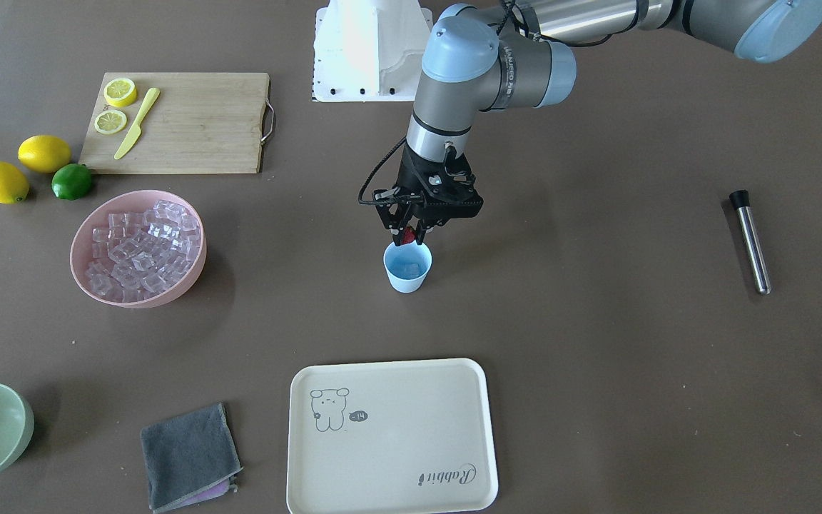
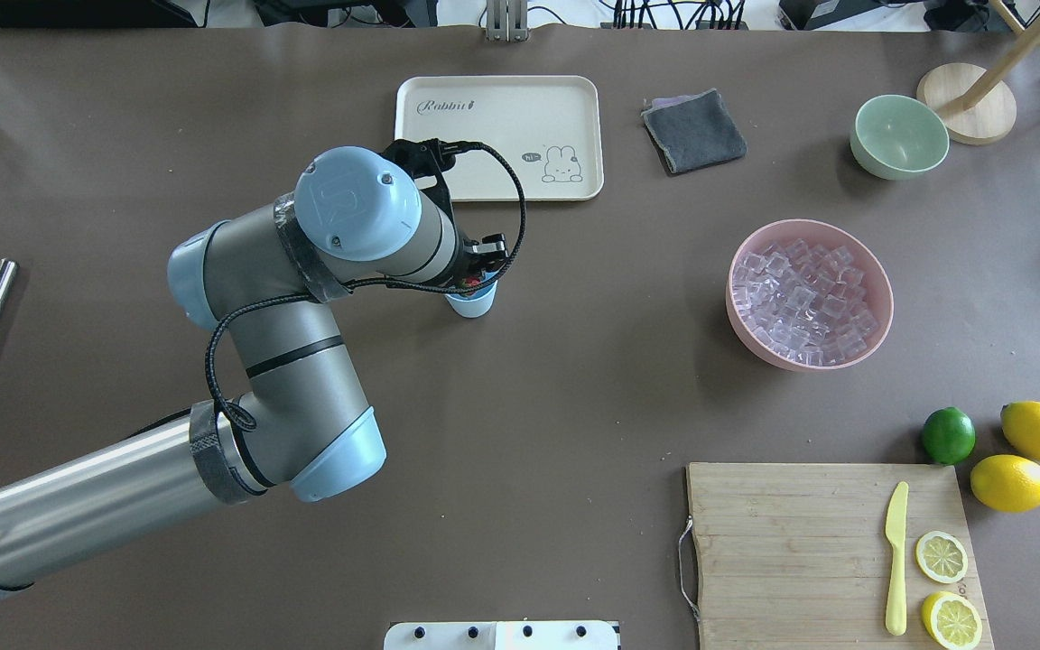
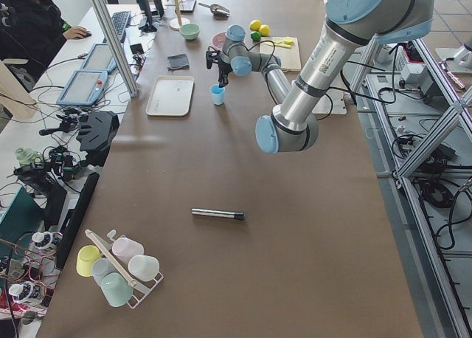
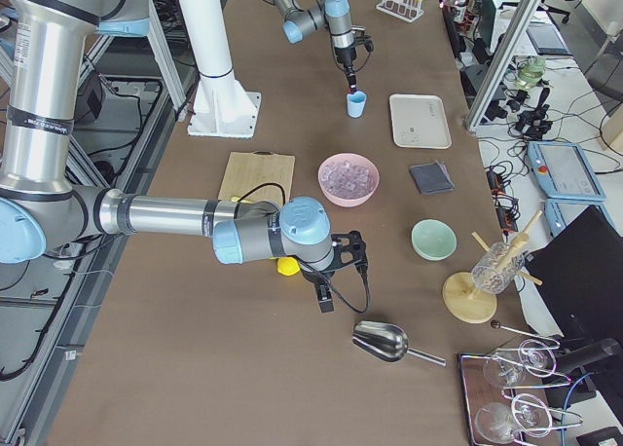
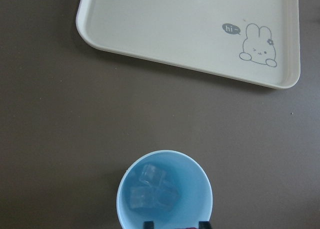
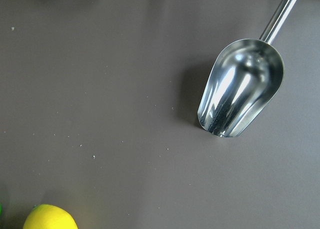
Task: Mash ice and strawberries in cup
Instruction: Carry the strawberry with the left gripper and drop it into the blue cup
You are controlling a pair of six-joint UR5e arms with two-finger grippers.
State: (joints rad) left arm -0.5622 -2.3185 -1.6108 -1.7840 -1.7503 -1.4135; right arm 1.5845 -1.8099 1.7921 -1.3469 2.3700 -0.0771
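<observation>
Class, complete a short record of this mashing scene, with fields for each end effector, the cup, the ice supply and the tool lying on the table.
Left end effector: shut on a small red strawberry, just above the cup's mouth
Cup: small light-blue plastic cup, upright, a few clear ice cubes inside
Ice supply: pile of clear cubes in a round pink bowl
Right end effector: above the table near a shiny metal scoop; wide open
Tool: steel rod with black tip, lying flat, apart from the cup
</observation>
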